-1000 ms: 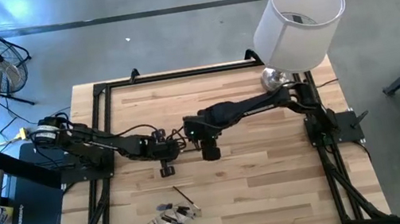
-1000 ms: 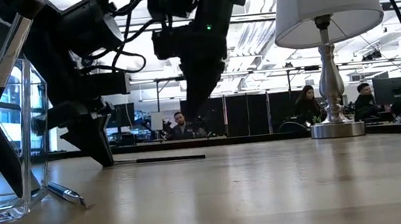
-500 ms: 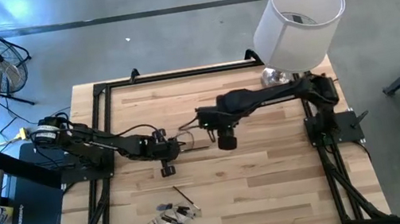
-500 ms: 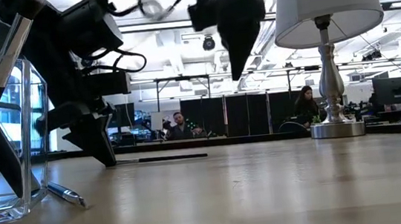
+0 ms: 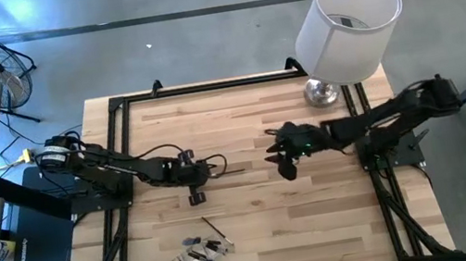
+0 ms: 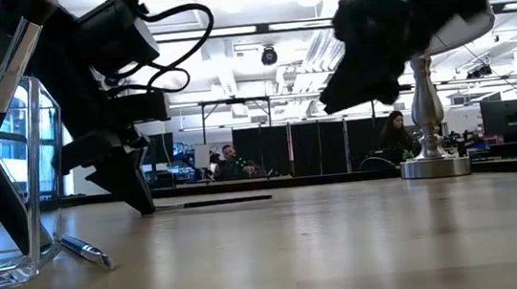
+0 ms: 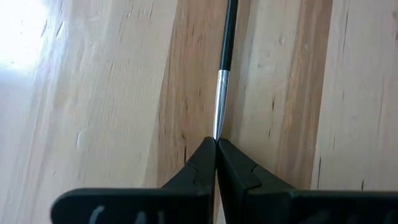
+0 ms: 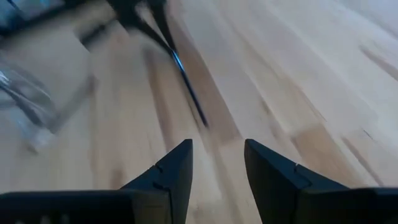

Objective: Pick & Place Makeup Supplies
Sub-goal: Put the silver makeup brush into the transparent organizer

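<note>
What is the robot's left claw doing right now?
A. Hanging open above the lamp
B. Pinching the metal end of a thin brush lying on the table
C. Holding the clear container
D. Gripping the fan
B: in the left wrist view the left gripper is shut on the silver end of the thin makeup brush, which lies flat on the wooden table.

No legible text, label, brand, number or sign found in any view.
</note>
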Controlling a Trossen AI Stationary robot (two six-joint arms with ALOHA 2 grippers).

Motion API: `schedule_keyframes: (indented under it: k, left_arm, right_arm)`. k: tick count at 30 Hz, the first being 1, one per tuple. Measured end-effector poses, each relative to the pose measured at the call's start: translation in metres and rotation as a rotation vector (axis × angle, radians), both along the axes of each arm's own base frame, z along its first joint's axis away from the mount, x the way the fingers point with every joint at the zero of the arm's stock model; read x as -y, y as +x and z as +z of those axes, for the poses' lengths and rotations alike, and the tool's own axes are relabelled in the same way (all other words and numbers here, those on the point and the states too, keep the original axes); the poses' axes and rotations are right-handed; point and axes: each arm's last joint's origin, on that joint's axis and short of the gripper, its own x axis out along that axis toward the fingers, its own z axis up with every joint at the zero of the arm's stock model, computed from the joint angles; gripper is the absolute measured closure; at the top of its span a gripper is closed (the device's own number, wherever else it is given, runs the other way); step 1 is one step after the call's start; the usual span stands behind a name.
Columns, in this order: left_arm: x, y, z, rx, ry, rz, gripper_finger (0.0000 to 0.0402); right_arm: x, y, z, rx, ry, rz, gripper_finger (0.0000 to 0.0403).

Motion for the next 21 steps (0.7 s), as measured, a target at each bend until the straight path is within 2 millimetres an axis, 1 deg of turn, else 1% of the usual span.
schedule_keyframes:
  k: [2, 4, 7, 9, 11, 14, 17, 21]
  left_arm:
    - [0.000, 0.002, 0.001, 0.027, -0.009, -0.003, 0.0401]
    - [0.001, 0.005, 0.002, 0.059, -0.015, -0.003, 0.0401]
    - [0.001, 0.009, 0.004, 0.099, -0.026, -0.006, 0.0401]
    - [0.002, 0.011, 0.005, 0.131, -0.039, -0.011, 0.0401]
    - [0.002, 0.014, 0.006, 0.157, -0.053, -0.017, 0.0401]
    - [0.003, 0.016, 0.009, 0.189, -0.058, -0.011, 0.0401]
    - [0.000, 0.017, 0.009, 0.205, -0.070, 0.021, 0.0401]
    - [-0.004, 0.018, 0.008, 0.206, -0.074, 0.050, 0.0401]
  right_arm:
    - [-0.001, -0.010, -0.014, 0.111, 0.005, 0.001, 0.0263]
    - [0.000, -0.017, -0.023, 0.182, 0.027, -0.016, 0.0263]
    - [0.001, -0.022, -0.027, 0.202, 0.032, -0.053, 0.0263]
    - [0.001, -0.019, -0.026, 0.182, -0.007, -0.025, 0.0263]
    - [0.000, -0.008, -0.018, 0.147, -0.066, 0.029, 0.0263]
    - [0.000, 0.011, -0.010, 0.016, -0.164, 0.123, 0.0263]
    - [-0.001, 0.032, -0.007, -0.111, -0.249, 0.219, 0.0263]
    - [-0.002, 0.059, -0.001, -0.173, -0.281, 0.302, 0.0263]
